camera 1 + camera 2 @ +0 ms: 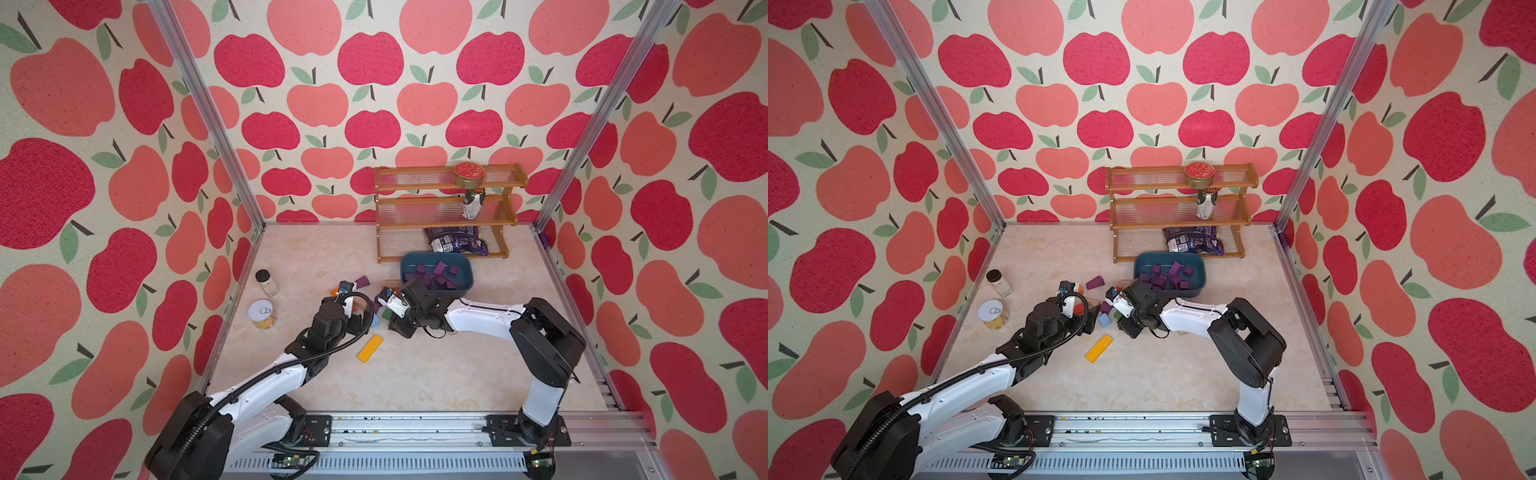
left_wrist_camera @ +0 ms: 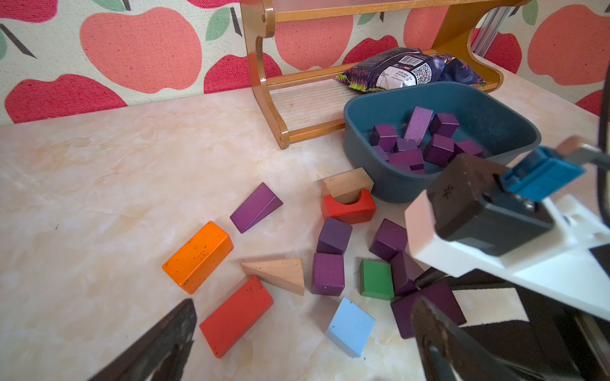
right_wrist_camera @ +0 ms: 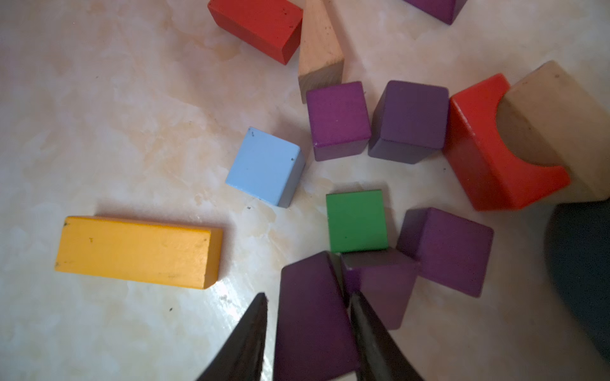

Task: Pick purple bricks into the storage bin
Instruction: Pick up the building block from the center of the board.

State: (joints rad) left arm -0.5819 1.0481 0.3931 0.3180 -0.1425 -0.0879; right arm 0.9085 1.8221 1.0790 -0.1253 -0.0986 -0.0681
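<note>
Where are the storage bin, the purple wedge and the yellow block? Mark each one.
storage bin [image 2: 394,187]: left wrist view, on its outer wall.
purple wedge [image 2: 252,207]: left wrist view, on its broad upper face.
yellow block [image 3: 138,252]: right wrist view, on its top face.

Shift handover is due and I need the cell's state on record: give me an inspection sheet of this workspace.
Surface: marble-look table, no spills seen.
Job's things: purple bricks piled in the storage bin; loose bricks on the table beside it.
Clutter: orange block, yellow block, green block; jar, tin; snack bag on the shelf rack.
Grippers: left claw open, holding nothing; right claw straddles one brick, grip unconfirmed.
Cables: black corrugated hose runs to the left claw, looped near it.
Surroundings: apple-print walls, metal frame posts.
</note>
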